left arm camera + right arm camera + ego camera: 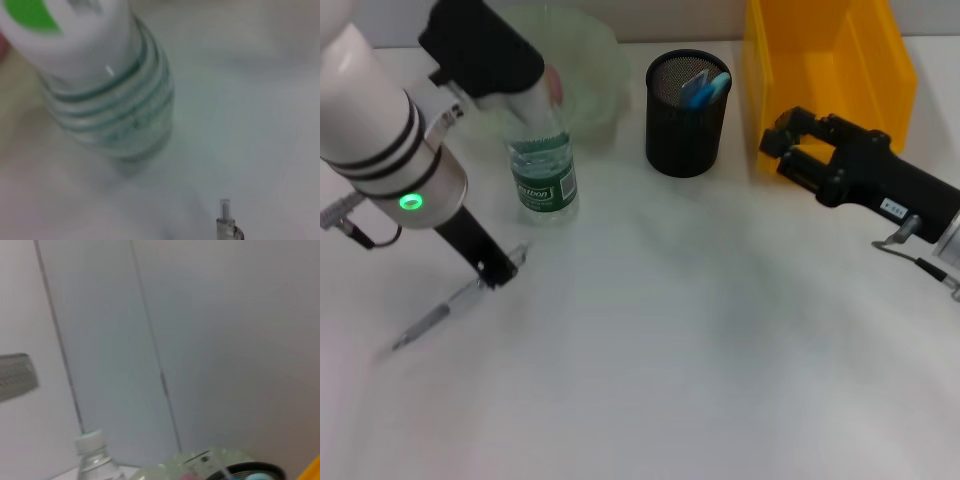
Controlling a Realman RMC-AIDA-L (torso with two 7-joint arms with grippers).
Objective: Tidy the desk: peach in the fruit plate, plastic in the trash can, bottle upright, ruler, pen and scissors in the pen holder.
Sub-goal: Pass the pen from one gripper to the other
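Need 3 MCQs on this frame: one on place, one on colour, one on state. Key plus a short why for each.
1. Where is the pen?
A. in the pen holder
B. in the robot's left gripper
C. in the yellow bin

2. What colour is the bottle's label?
A. green
B. red
C. blue

3. How does the bottle stand?
A. lying on its side
B. upside down in the bin
C. upright on the table

Key:
1 B: in the head view the pen is held in the left gripper, away from the black mesh pen holder.
2 A: the band around the bottle is green with white print.
3 C: the bottle stands on its base in front of the fruit plate, with the left gripper beside it.
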